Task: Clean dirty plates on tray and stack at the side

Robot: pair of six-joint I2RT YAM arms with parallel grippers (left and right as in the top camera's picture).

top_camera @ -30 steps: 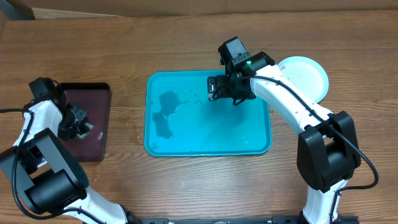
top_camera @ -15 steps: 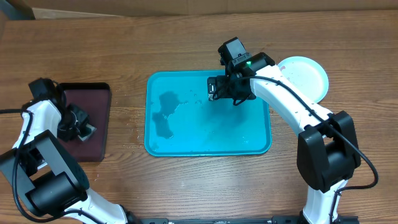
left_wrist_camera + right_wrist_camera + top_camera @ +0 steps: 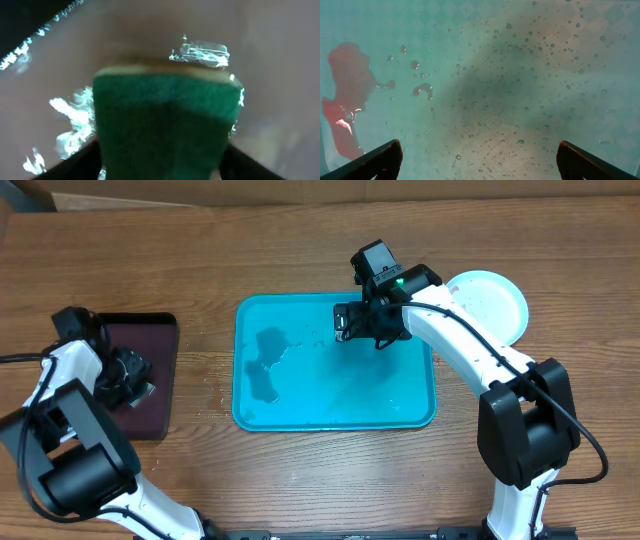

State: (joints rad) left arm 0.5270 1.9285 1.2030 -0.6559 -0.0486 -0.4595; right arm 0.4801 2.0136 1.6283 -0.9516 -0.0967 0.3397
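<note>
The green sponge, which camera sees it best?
The left wrist camera: the green sponge fills its picture, with the dark maroon tray behind it. Overhead, the left gripper mostly hides it. The right wrist camera shows only the wet blue tray.

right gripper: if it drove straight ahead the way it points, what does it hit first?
The wet floor of the turquoise tray. The right gripper points down at it, jaws open and empty, with nothing in between. The red smear lies off to one side of that line. How near the floor is, I can't tell.
</note>
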